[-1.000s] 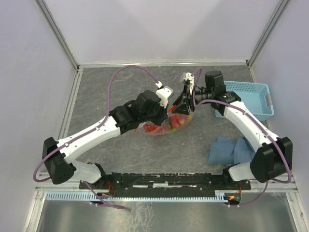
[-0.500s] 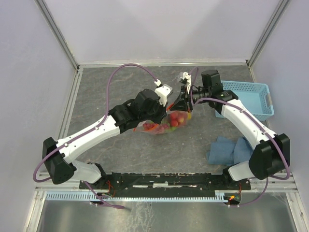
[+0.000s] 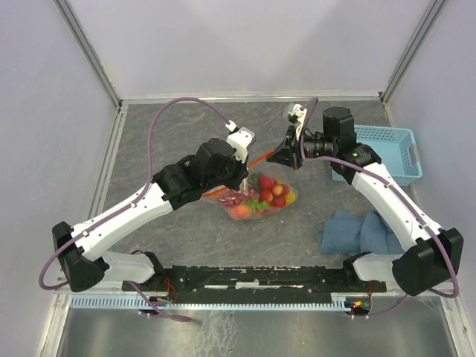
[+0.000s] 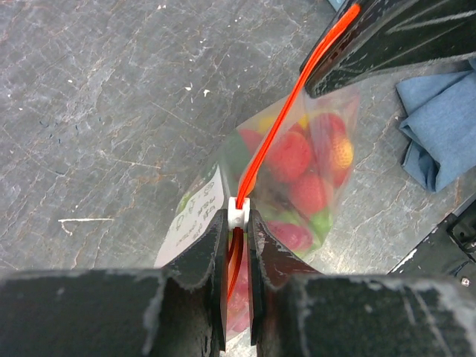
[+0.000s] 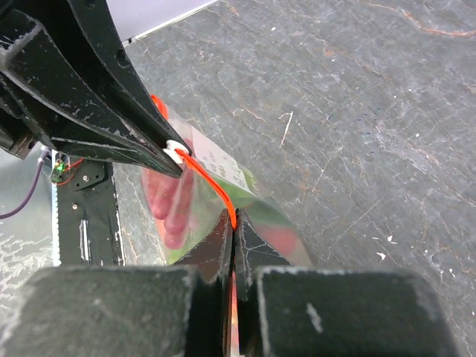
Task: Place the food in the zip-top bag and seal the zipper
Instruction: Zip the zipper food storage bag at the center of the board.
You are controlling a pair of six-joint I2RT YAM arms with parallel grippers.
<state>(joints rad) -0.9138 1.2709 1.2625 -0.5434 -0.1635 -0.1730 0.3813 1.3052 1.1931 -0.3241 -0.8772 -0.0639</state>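
The zip-top bag (image 3: 262,195) hangs clear and crinkly between both arms, with its white label (image 4: 195,221) facing the left side. Red strawberries, green grapes and yellow fruit, the food (image 4: 296,160), fill it. The zipper (image 4: 281,126) runs as a taut red-orange strip between the grippers. My left gripper (image 4: 238,220) is shut on the zipper at its white slider (image 5: 175,154). My right gripper (image 5: 233,223) is shut on the zipper's other end (image 5: 208,182). In the top view, the left gripper (image 3: 241,174) and the right gripper (image 3: 285,157) stand a short way apart above the bag.
A light-blue mesh basket (image 3: 388,152) stands at the right edge of the table. A crumpled blue cloth (image 3: 355,232) lies in front of it, near the right arm's base. The black mounting rail (image 3: 260,279) runs along the near edge.
My right gripper has shut on the zipper's end. The two grippers have drawn apart, stretching the strip, and the bag has shifted slightly toward the near right.
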